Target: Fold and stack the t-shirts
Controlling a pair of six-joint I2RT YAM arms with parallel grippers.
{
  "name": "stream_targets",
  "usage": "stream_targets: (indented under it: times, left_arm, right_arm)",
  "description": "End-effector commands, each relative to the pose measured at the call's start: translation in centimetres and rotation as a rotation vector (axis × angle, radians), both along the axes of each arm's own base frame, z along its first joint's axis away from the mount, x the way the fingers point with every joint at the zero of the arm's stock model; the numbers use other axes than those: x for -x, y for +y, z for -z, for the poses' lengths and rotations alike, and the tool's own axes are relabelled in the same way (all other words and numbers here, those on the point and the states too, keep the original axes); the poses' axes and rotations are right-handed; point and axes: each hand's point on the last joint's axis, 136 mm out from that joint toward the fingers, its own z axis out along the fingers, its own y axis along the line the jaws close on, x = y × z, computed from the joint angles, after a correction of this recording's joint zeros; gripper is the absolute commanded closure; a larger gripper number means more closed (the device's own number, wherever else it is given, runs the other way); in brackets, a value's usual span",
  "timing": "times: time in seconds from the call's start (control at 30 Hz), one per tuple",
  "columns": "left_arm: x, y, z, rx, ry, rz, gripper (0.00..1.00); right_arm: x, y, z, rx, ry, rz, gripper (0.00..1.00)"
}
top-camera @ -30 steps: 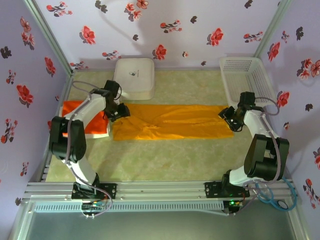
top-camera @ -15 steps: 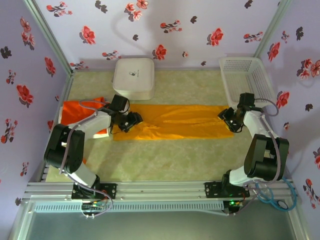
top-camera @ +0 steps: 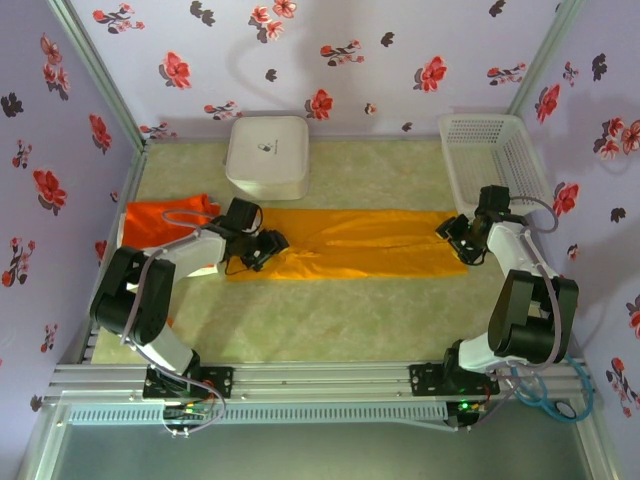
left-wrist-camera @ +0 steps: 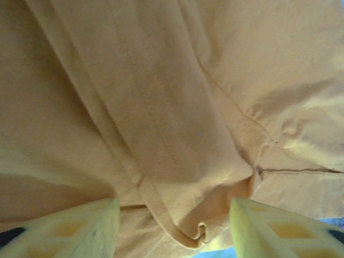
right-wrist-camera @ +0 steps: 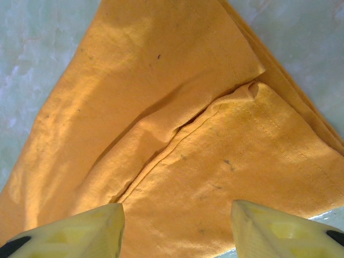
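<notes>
Yellow shirt (top-camera: 360, 243) stretched lengthwise from left gripper (left-wrist-camera: 172, 207) to right gripper (right-wrist-camera: 176, 209), one end directly beneath each; both released, grasping nothing.

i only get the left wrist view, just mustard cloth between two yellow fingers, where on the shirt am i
Observer: Your left gripper is over the left end of the mustard yellow-orange cloth t-shirt, which lies as a long folded band across the table.
Operator: where's the other arm
Observer: The right gripper is at the band's right end, jaws open above the cloth.
Operator: anything to my left
Observer: A bright red-orange cloth t-shirt lies just left of the band, and your arm crosses over it.
</notes>
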Motion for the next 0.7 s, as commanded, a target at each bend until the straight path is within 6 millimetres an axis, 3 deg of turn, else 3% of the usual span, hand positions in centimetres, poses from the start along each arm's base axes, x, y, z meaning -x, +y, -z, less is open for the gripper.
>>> stream_targets:
  times: [0.0,0.67]
  left_arm:
    - [0.3,0.3,-0.2,-0.015,-0.013,-0.021,0.44]
    - [-2.6,-1.0,0.3,-0.042,-0.039,0.023,0.44]
  right_arm:
    - [-0.2,0.1,-0.3,0.004,-0.015,0.005,0.45]
    - [0.5,0.2,0.2,0.006,0.004,-0.014,0.46]
